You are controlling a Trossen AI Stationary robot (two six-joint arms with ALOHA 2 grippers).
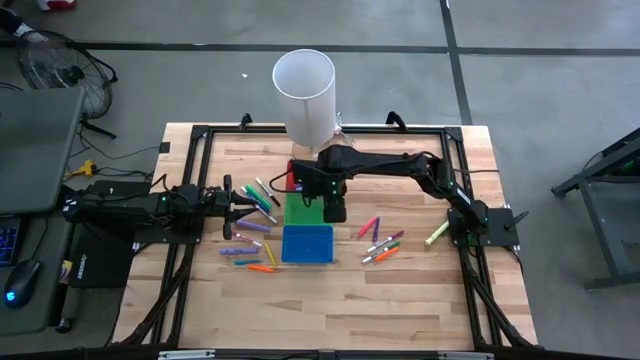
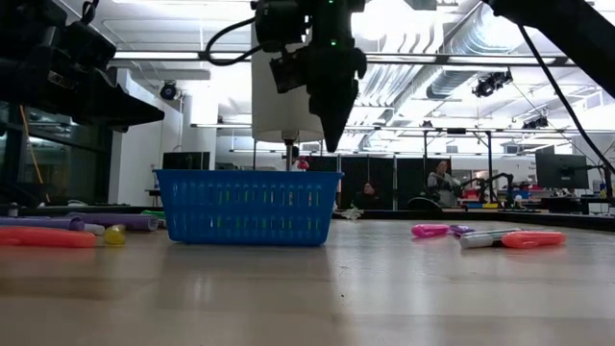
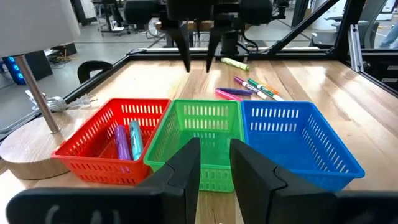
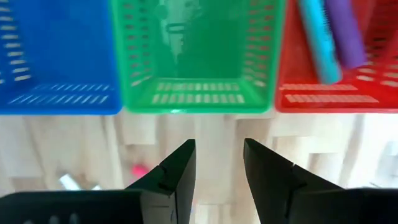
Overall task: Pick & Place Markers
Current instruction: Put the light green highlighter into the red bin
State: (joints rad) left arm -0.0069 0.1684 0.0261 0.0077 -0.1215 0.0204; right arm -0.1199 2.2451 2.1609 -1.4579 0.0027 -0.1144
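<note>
The right gripper [image 1: 335, 212] is hanging well above the worktop [image 1: 400, 290] near its middle, beside the green bin [image 3: 202, 134], with its fingers [image 3: 184, 53] pointing down, parted by a modest gap and holding nothing. The left gripper [image 1: 238, 205] is waiting over the left part of the worktop, facing the bins; its fingers [image 3: 186, 171] are standing a narrow gap apart and are also empty.

Three bins are sitting in a row, touching side by side: the red bin [image 3: 102, 146], the green one in the middle, and the blue bin [image 3: 298, 140] toward the front edge. Two markers, a purple marker [image 3: 120, 142] and a teal marker [image 3: 135, 138], are lying in the red bin. The green and blue bins are showing no markers inside.

Loose markers [image 1: 252, 225] are lying scattered left of the bins around the left gripper, and another cluster [image 1: 382, 245] is lying to the right of the blue bin. A yellow-green marker [image 1: 436, 235] is lying apart near the right edge. A lamp [image 1: 304, 95] is standing at the back edge.
</note>
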